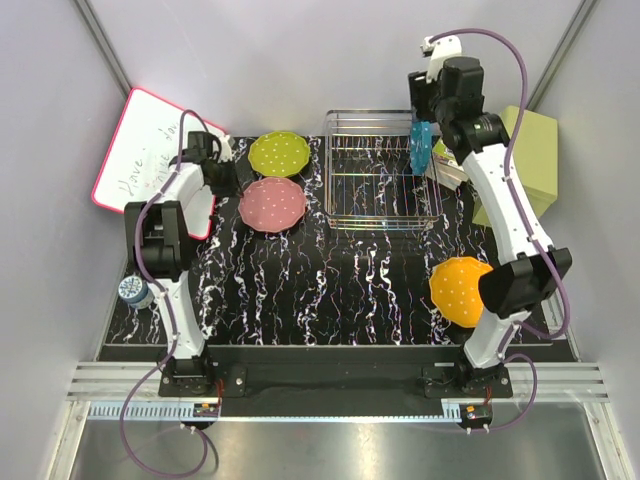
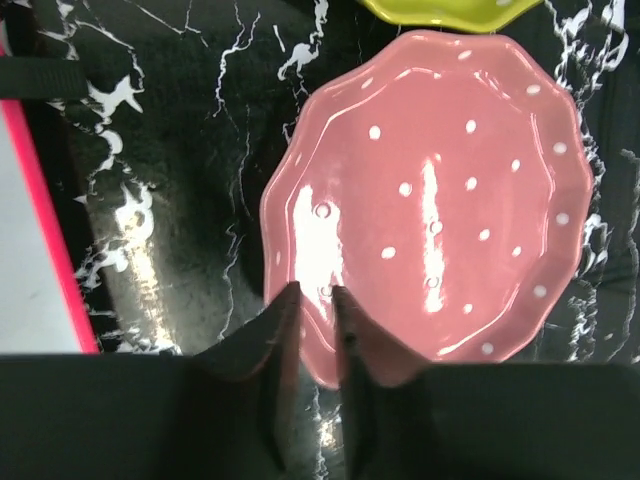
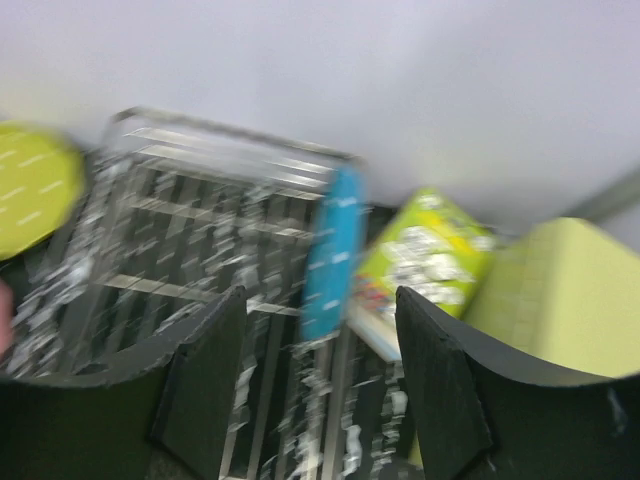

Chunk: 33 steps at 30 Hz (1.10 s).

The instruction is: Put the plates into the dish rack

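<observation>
The pink plate (image 2: 440, 200) lies flat on the black marbled table, left of the dish rack (image 1: 380, 175). My left gripper (image 2: 315, 290) is shut above its left rim, not holding it. The blue plate (image 3: 333, 245) stands on edge in the right side of the dish rack (image 3: 180, 190). My right gripper (image 3: 320, 295) is open just above and behind it, not touching it. The lime green plate (image 1: 278, 153) lies behind the pink plate (image 1: 272, 204). The orange plate (image 1: 460, 290) rests near the right arm's base.
An olive-green box (image 1: 535, 150) stands right of the rack, with a colourful packet (image 3: 425, 250) between them. A pink-framed whiteboard (image 1: 150, 155) leans at the far left. A small blue-and-white roll (image 1: 132, 291) sits at the table's left edge.
</observation>
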Each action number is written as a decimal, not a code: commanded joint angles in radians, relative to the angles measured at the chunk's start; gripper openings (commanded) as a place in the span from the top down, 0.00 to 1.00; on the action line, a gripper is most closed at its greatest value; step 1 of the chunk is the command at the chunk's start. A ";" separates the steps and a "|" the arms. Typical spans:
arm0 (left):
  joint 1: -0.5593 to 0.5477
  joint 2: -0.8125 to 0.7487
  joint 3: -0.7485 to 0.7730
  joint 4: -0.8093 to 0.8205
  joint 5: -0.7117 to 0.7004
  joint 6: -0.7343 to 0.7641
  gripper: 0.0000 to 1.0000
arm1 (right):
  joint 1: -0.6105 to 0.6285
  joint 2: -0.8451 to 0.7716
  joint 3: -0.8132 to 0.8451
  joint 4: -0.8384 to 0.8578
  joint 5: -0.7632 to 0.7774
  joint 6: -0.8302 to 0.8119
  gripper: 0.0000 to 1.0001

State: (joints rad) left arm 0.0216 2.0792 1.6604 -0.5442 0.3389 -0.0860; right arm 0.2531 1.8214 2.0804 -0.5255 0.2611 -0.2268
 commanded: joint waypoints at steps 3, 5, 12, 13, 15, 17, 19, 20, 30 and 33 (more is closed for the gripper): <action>-0.048 0.002 0.067 -0.011 0.090 0.008 1.00 | 0.029 -0.092 -0.247 -0.084 -0.460 0.096 0.34; -0.080 0.005 0.049 -0.016 0.098 0.009 1.00 | 0.029 -0.103 -0.334 -0.082 -0.502 0.127 0.32; -0.183 0.019 -0.063 -0.019 0.040 0.012 1.00 | 0.043 -0.099 -0.442 -0.060 -0.574 0.221 0.28; -0.192 0.009 -0.074 -0.017 0.034 0.012 1.00 | 0.044 -0.099 -0.447 -0.060 -0.577 0.221 0.28; -0.216 -0.005 -0.112 -0.017 0.016 0.000 1.00 | 0.051 -0.106 -0.473 -0.060 -0.595 0.219 0.27; -0.233 -0.028 -0.140 -0.019 0.003 -0.017 1.00 | 0.057 -0.106 -0.490 -0.062 -0.609 0.221 0.27; -0.248 -0.063 -0.185 -0.023 -0.024 -0.029 1.00 | 0.066 -0.114 -0.525 -0.061 -0.628 0.271 0.27; -0.252 -0.077 -0.223 -0.026 -0.035 -0.043 1.00 | 0.069 -0.119 -0.537 -0.059 -0.641 0.283 0.27; -0.356 -0.344 -0.642 0.009 -0.060 -0.230 1.00 | 0.106 -0.192 -0.781 -0.011 -0.718 0.369 0.25; -0.417 -0.416 -0.758 0.041 -0.017 -0.296 1.00 | 0.109 -0.198 -0.864 0.031 -0.795 0.420 0.24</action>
State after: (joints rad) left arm -0.3126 1.7283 1.0355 -0.4629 0.2569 -0.2760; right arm 0.3515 1.6718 1.2926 -0.5632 -0.4244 0.1196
